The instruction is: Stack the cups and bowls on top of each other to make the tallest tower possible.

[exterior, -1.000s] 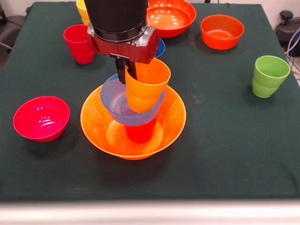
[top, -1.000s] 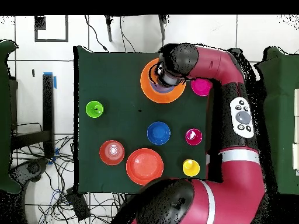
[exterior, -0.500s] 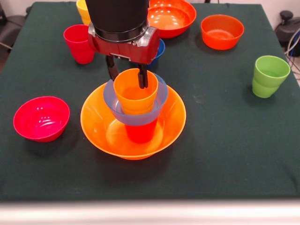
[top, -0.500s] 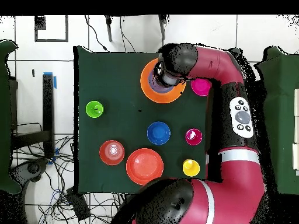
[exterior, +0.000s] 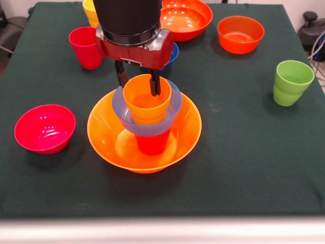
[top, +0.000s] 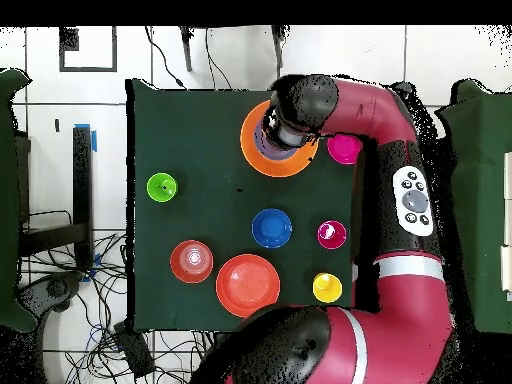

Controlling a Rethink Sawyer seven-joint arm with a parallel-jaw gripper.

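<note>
The tower stands in the front view's middle. Its base is a wide orange bowl (exterior: 185,134), with a red-orange cup (exterior: 151,145) in it. On that cup rests a light blue bowl (exterior: 147,128), and an orange cup (exterior: 146,107) sits upright inside it. My gripper (exterior: 137,80) hangs over the orange cup's far rim and is open. One finger (exterior: 121,76) is outside the rim and the other finger (exterior: 154,84) is inside the cup. In the overhead view the arm covers most of the tower, and only the orange bowl (top: 250,150) and part of the light blue bowl show.
A magenta bowl (exterior: 44,128) lies to the left. A crimson cup (exterior: 85,47) and a yellow cup (exterior: 89,11) stand at the far left. A dark blue bowl (exterior: 174,51) peeks out behind the gripper. Beyond lie a large red-orange bowl (exterior: 185,19) and a smaller orange-red bowl (exterior: 240,33). A green cup (exterior: 291,81) stands at the right.
A second ago the orange cup hung tilted in my shut fingers. It now sits upright in the light blue bowl and the fingers have spread. Nothing moved in the last half second.
</note>
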